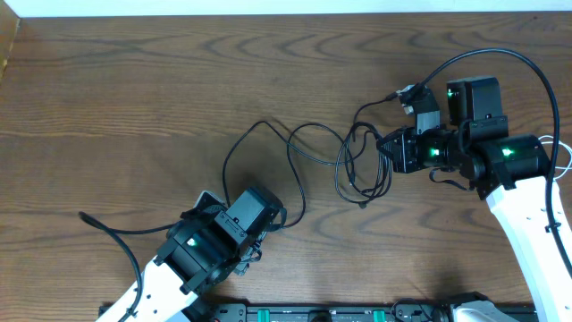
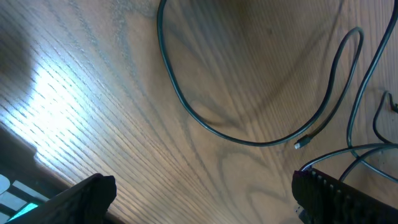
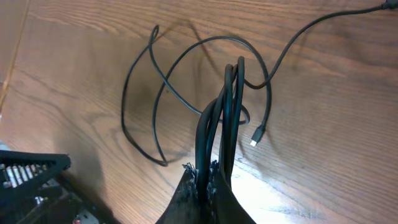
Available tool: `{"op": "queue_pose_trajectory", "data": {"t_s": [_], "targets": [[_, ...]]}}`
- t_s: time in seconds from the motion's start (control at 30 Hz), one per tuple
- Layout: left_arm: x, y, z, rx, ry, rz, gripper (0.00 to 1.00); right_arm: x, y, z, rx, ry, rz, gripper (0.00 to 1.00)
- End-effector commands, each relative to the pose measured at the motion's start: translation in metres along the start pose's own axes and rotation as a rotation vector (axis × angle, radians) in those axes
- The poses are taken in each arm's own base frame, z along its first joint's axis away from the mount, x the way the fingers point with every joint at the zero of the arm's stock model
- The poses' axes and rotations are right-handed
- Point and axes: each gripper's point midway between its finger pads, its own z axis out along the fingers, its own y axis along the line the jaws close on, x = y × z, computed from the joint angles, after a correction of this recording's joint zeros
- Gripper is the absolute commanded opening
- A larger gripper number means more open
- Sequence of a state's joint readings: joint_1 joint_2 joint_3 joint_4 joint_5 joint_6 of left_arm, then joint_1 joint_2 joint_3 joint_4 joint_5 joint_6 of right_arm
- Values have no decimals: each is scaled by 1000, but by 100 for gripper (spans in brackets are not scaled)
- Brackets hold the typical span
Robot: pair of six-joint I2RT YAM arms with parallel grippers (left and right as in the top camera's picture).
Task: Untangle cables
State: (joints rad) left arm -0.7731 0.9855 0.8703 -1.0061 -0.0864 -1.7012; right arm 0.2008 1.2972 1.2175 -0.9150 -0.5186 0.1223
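Note:
Black cables lie looped on the wooden table [image 1: 134,98]. One thin black cable [image 1: 234,148] curves from the middle toward my left gripper [image 1: 273,215]. In the left wrist view that cable [image 2: 186,106] ends in a small plug [image 2: 300,144] ahead of my left gripper [image 2: 202,190], which is open and empty. My right gripper [image 1: 382,150] is shut on a bunch of black cable strands [image 1: 356,165]. In the right wrist view the strands [image 3: 222,118] rise from my right gripper [image 3: 211,177], and a plug end [image 3: 255,138] lies beside them. I can see a thin white cable beside my right arm.
A thin white cord [image 1: 563,159] shows at the right edge beside the right arm. Thick black arm wiring [image 1: 500,55] arcs above the right wrist. The table's front edge holds a black rail [image 1: 313,313]. The left gripper's fingers [image 3: 31,174] show at the right wrist view's lower left.

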Motion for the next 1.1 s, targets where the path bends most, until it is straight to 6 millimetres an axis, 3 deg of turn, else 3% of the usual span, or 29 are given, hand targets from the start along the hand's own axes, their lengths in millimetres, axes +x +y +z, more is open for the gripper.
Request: {"op": "queue_pose_trajectory", "data": {"t_s": [0.0, 0.17, 0.27, 0.33, 0.4, 0.47, 0.53, 0.57, 0.67, 0.8, 0.87, 0.93, 1.07], "targets": [[-12, -7, -6, 32, -62, -13, 96, -5, 10, -1, -44, -19, 14, 12], [-16, -8, -6, 37, -87, -12, 96, -14, 25, -2, -121, -42, 65, 17], [-16, -8, -6, 37, -87, -13, 96, -13, 31, -2, -146, -40, 5, 3], [-16, -8, -6, 36, -87, -12, 96, -11, 27, 0, -122, -36, -11, 1], [-16, -7, -6, 33, -88, -12, 96, -10, 20, 0, -79, -34, -4, 10], [-16, -7, -6, 33, -88, -12, 96, -10, 5, 2, 2, -38, 1, 32], [-16, -7, -6, 33, -88, -12, 96, -8, -16, 3, 116, -42, 23, 39], [-16, -7, -6, 33, -88, -12, 96, -5, -24, 5, 156, -37, 64, 50], [-16, -7, -6, 33, -87, -11, 96, 7, -37, 14, 193, -10, 218, 52], [-16, -7, -6, 33, -87, -12, 96, 14, -60, 28, 280, 18, 250, 48], [-16, -7, -6, 33, -88, -12, 96, 18, -85, 34, 394, 41, 211, 58], [-16, -7, -6, 33, -88, -12, 96, 21, -96, 40, 432, 83, 122, 70], [-16, -7, -6, 33, -88, -12, 96, 34, -109, 59, 430, 200, -21, 80]]}}
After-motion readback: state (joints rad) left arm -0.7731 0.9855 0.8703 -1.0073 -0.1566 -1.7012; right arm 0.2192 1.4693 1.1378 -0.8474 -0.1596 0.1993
